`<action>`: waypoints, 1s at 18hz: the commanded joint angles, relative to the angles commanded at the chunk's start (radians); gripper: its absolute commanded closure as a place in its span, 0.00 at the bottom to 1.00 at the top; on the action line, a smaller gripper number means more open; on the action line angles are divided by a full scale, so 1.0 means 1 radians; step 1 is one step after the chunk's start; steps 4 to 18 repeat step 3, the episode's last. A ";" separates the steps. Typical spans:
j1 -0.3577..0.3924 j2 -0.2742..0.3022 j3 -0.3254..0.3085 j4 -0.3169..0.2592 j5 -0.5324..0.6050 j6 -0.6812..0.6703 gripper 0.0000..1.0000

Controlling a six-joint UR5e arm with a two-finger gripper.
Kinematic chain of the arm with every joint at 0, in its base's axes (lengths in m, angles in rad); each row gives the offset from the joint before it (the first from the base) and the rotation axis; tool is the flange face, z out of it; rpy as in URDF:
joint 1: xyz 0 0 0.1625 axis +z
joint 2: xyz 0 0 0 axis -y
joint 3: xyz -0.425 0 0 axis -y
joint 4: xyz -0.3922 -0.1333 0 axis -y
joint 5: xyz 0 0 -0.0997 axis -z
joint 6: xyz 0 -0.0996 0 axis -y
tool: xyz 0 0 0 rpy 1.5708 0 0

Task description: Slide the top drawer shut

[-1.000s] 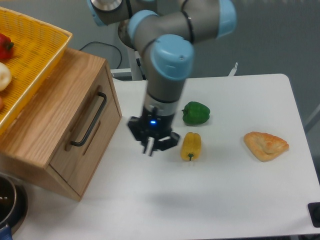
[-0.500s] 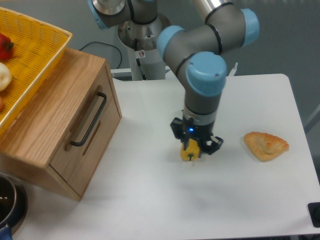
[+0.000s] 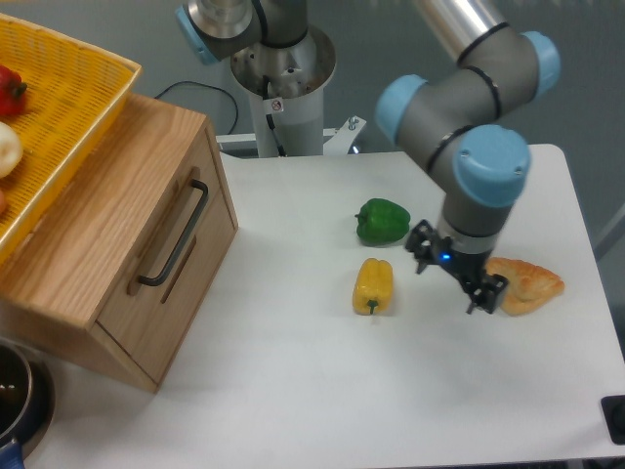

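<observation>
The top drawer (image 3: 166,256) is a light oak panel with a long black bar handle (image 3: 176,234), set in the wooden cabinet at the left of the table. Its front lies about level with the cabinet's front edge. My gripper (image 3: 465,289) hangs low over the right half of the table, far from the drawer, between a green pepper (image 3: 382,221) and a pastry (image 3: 525,283). Its fingers are wide open with nothing held, though the wrist partly hides them.
A yellow pepper (image 3: 372,285) lies on the white table (image 3: 293,391) left of the gripper. A yellow woven basket (image 3: 59,107) with vegetables sits on top of the cabinet. A dark pot (image 3: 15,396) stands at the lower left corner.
The arm has swung right across the table, from beside the drawer front, over the yellow pepper, to a spot next to the pastry. The drawer and the food have not moved.
</observation>
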 joint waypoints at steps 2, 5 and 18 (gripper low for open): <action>0.006 -0.012 0.003 0.002 0.005 0.002 0.00; 0.012 -0.014 0.003 0.002 0.006 0.002 0.00; 0.012 -0.014 0.003 0.002 0.006 0.002 0.00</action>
